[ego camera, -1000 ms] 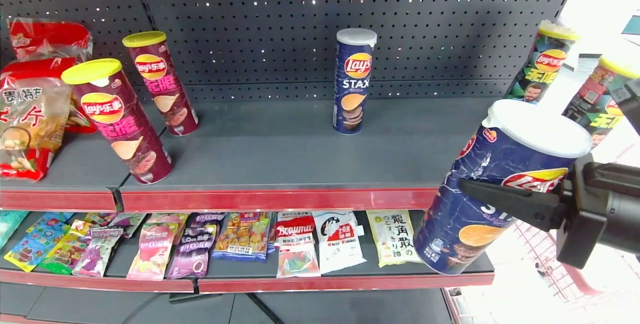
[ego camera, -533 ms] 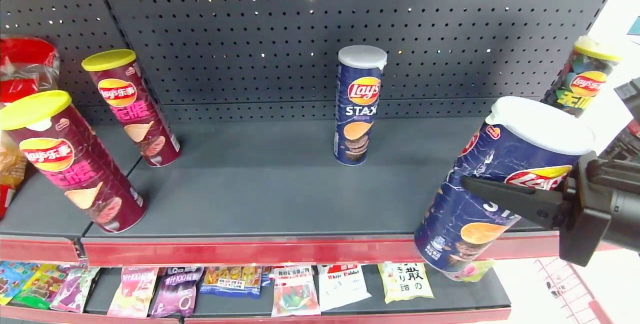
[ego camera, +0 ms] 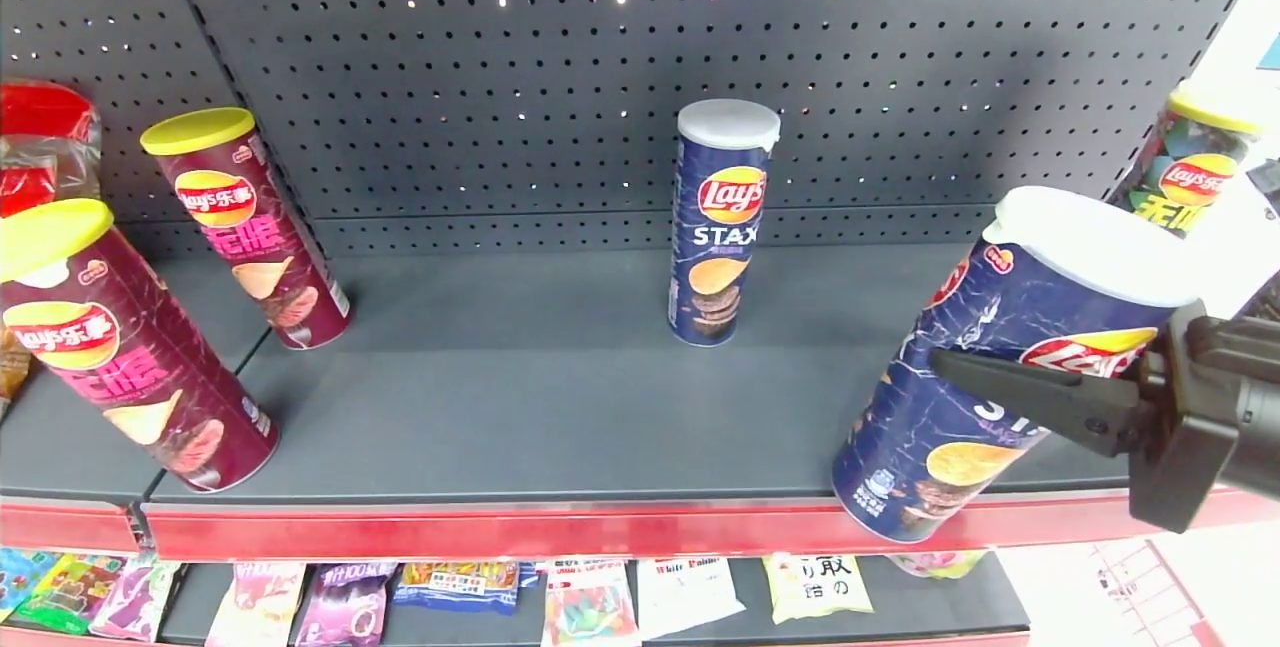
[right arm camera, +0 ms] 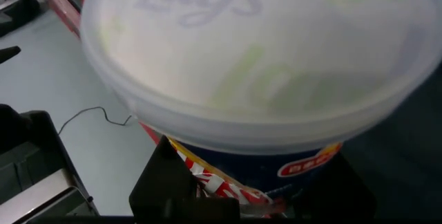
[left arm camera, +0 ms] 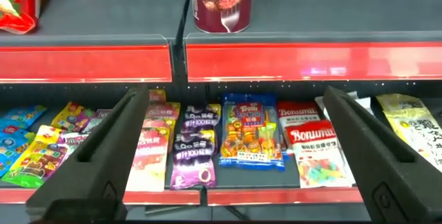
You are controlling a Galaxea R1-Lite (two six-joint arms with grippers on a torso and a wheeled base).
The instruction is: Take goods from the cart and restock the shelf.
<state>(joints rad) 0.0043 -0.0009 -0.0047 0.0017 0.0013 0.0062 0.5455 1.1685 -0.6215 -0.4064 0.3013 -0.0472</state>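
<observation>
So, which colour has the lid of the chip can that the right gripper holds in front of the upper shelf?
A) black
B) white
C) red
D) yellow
B: the blue can clamped in the right gripper carries a white lid, which the right wrist view shows from close above.

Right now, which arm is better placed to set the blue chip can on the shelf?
Right. The right gripper holds the blue chip can, tilted, at the front edge of the shelf. The left gripper is open and empty, lower down, facing the snack packets.
</observation>
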